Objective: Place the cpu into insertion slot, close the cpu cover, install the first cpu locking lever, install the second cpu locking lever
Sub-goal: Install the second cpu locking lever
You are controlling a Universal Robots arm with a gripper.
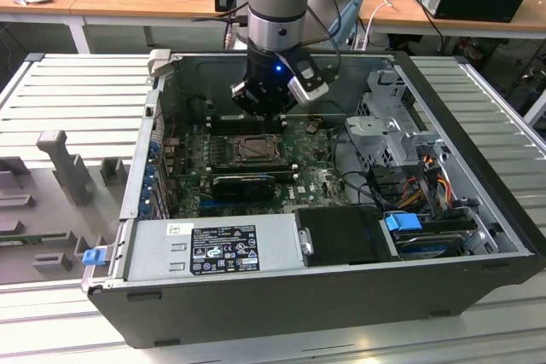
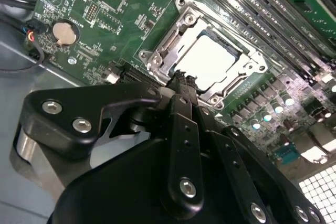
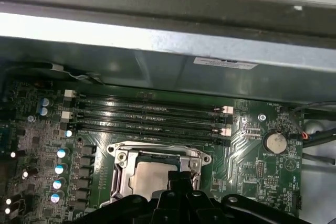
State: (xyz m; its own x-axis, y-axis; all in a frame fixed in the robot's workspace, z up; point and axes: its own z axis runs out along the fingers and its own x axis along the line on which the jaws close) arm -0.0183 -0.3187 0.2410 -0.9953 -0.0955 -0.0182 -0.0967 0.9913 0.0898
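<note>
1 cpu [image 2: 212,61] seated in insertion slot [image 2: 251,51], 1 cpu cover [image 2: 173,43] down over it. Gripper [image 2: 181,80] fingers pressed together, empty, just above cover edge. 4 memory slots [image 3: 149,114] alongside.

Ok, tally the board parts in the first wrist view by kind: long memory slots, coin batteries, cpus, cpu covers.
long memory slots: 4
coin battery: 1
cpu: 1
cpu cover: 1
Total: 7
</note>
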